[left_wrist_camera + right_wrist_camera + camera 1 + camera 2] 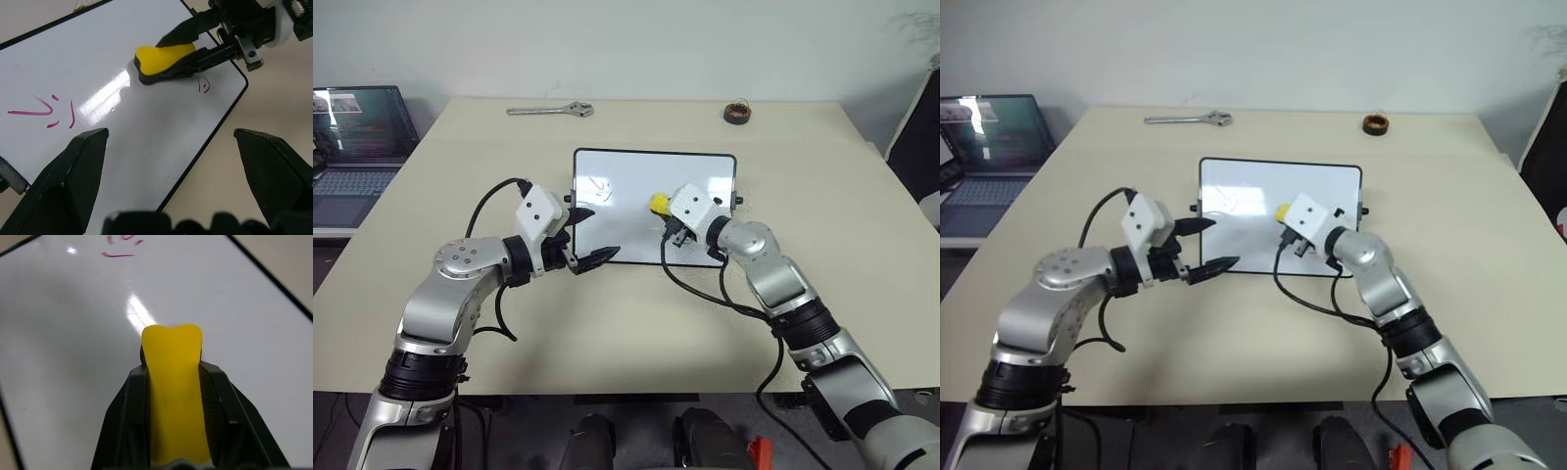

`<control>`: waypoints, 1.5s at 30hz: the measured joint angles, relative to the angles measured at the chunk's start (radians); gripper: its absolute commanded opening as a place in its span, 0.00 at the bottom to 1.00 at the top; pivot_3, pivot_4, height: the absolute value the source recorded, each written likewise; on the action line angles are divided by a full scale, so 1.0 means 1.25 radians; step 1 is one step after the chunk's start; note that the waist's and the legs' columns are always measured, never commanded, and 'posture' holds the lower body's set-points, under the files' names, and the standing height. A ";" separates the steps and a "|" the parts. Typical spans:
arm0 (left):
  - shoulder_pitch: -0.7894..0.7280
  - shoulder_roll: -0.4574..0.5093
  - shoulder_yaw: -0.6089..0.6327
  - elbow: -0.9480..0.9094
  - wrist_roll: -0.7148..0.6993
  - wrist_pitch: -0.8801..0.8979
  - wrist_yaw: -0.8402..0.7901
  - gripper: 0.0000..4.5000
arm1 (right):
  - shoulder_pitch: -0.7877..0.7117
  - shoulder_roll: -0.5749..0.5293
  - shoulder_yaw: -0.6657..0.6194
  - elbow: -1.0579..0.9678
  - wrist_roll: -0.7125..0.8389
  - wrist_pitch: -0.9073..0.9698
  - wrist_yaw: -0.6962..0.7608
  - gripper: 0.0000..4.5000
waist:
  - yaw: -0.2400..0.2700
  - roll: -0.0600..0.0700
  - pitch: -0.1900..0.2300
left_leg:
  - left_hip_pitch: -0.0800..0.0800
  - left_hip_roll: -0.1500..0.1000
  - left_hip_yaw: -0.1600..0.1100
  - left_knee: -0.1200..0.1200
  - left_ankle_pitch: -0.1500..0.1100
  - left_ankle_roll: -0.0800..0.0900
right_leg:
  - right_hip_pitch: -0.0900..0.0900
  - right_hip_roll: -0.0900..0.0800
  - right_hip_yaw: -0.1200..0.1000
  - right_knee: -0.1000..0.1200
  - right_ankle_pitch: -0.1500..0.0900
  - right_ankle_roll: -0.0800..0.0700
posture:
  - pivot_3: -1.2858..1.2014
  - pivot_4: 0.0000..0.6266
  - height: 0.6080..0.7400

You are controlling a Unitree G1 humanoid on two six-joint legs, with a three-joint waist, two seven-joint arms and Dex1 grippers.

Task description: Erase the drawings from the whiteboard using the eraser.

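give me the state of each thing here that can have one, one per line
whiteboard: flat on the table, still marked
drawings: pink strokes at one end unerased, a small mark by the eraser also left
eraser: clamped, dark side down on the board
right gripper: shut on the eraser
left gripper: open, empty, at the board's edge
laptop: open, screen on

Right pincer [668, 217] presses eraser [660, 204] on whiteboard [626, 176].
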 measured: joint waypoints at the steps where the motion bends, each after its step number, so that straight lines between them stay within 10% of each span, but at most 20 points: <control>1: 0.000 0.000 0.000 0.000 0.000 0.000 0.000 1.00 | -0.014 0.007 -0.011 0.013 -0.007 -0.005 -0.027 0.23 | 0.001 0.000 0.000 | 0.000 0.000 0.000 0.000 0.000 0.000 | 0.000 0.000 0.000 0.000 0.000 0.000 | 0.52 0.24 1.00; 19: 0.018 -0.002 0.000 0.001 0.014 -0.006 0.001 1.00 | 0.014 -0.014 0.010 -0.031 -0.007 0.023 0.080 0.23 | 0.002 0.000 0.000 | 0.000 0.000 0.000 0.000 0.000 0.000 | 0.000 0.000 0.000 -0.001 0.000 0.000 | 0.52 0.24 1.00; 26: 0.054 0.000 0.009 0.001 0.009 -0.011 -0.006 1.00 | 0.050 0.010 -0.153 -0.197 0.174 0.097 0.122 0.23 | 0.004 0.000 0.000 | -0.003 0.002 -0.001 -0.001 0.000 0.000 | -0.001 -0.001 -0.001 -0.003 0.000 0.000 | 0.52 0.24 1.00; 35: 0.140 0.033 0.059 -0.021 -0.021 -0.015 -0.040 1.00 | 0.344 -0.193 -0.259 -0.573 0.397 0.285 0.264 0.23 | 0.018 0.000 0.000 | -0.001 0.001 -0.001 -0.001 0.000 0.000 | 0.000 -0.001 0.000 -0.003 0.000 0.000 | 0.52 0.24 1.00; 45: 0.132 0.030 0.027 -0.025 -0.021 -0.021 -0.075 1.00 | 0.591 -0.298 -0.295 -0.648 0.369 0.212 0.263 0.23 | 0.021 0.000 0.000 | -0.001 0.000 0.000 -0.001 0.000 0.000 | 0.001 0.000 0.000 -0.003 0.000 0.001 | 0.52 0.24 1.00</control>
